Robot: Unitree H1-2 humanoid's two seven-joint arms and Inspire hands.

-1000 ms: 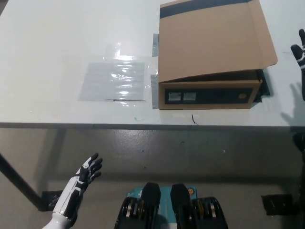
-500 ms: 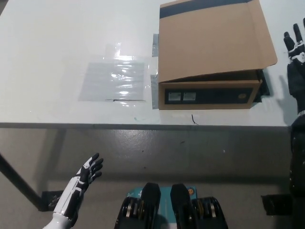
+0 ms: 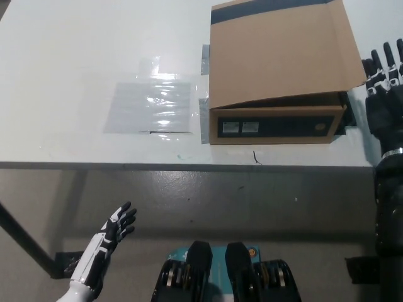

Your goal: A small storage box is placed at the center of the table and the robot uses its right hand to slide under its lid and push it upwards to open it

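Black right robot hand (image 3: 381, 72) open, moved in beside cardboard box (image 3: 277, 69) lid | white left robot hand (image 3: 110, 236) open, unmoved

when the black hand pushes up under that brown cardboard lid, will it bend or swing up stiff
The brown cardboard lid looks thin and flat, so it will probably flex near the right hand before swinging up. Its front edge already sits slightly raised, suggesting light resistance. The shallow cardboard box looks light and may slide on the smooth white table.

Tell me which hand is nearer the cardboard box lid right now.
Right. The black right hand is open beside the lid's right edge, above the table. The white left hand rests open below the table's front edge, far to the box's left.
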